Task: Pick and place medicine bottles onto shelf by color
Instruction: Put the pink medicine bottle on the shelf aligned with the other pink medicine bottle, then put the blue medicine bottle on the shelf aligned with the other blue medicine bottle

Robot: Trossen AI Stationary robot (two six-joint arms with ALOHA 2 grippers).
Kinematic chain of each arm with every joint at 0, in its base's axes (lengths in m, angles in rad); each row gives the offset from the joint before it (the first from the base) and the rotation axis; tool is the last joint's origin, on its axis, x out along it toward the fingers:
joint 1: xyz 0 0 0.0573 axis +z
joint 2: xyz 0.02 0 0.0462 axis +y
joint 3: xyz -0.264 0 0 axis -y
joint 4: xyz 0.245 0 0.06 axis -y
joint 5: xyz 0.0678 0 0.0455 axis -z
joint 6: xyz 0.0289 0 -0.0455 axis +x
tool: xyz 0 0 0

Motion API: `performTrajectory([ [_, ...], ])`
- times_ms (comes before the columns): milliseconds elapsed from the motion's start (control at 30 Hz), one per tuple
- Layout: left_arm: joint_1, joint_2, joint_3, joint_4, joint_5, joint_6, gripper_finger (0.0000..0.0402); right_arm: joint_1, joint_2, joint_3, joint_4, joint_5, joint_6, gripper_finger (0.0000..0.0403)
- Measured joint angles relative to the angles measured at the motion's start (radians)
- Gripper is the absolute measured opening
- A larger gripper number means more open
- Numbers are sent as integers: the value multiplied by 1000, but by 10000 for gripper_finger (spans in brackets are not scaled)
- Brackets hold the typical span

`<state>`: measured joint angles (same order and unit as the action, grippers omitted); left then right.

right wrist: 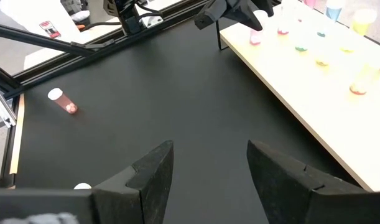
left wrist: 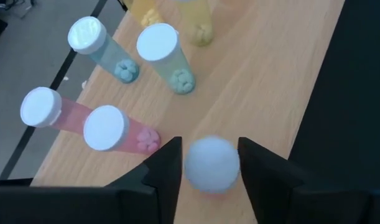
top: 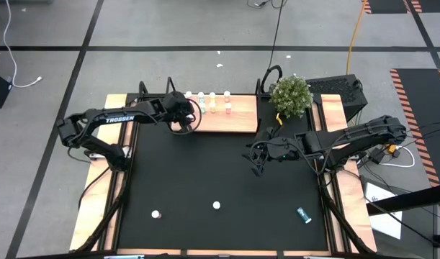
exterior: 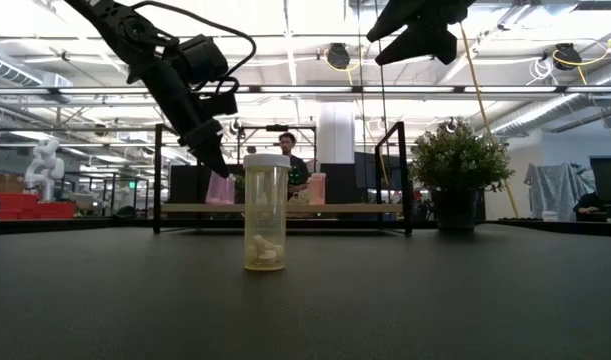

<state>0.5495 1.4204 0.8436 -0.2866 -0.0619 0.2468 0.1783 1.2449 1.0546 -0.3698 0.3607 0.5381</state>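
The shelf (top: 230, 121), a light-wood board, lies at the table's far edge. On it stand several white-capped medicine bottles: two pink (left wrist: 118, 132), two blue-green (left wrist: 168, 59) and yellow ones (left wrist: 199, 25). My left gripper (left wrist: 209, 165) is over the shelf's left end, shut on one more white-capped bottle (left wrist: 211, 163). In the low view a pink bottle (exterior: 221, 189) stands right under its fingertips (exterior: 213, 160). My right gripper (right wrist: 208, 162) hangs open above the middle right of the table (top: 257, 157), with nothing between its fingers. My left gripper has the bottle's white cap (left wrist: 211, 163) between its two fingers, which slant down from the near left. The cap fills the gap between them. The bottle stands upright under the fingers, and the cap hides its body and foot in the wrist view.
On the black tabletop a yellow bottle (exterior: 266, 212) stands near the front middle, a pink one (right wrist: 62, 101) stands at the front left (top: 156, 214), and a teal one (top: 304, 214) lies at the front right. A potted plant (top: 290, 93) stands by the shelf's right end.
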Motion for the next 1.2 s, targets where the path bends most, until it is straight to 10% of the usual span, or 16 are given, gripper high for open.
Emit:
performTrajectory([
  [800,-84,-125,240,-235,-21,-26,266,3,0,-1,51,-153,-79,194],
  [1200,-356,-150,492,-427,43,-423,223,182,2,-137,61,-66,446,131],
])
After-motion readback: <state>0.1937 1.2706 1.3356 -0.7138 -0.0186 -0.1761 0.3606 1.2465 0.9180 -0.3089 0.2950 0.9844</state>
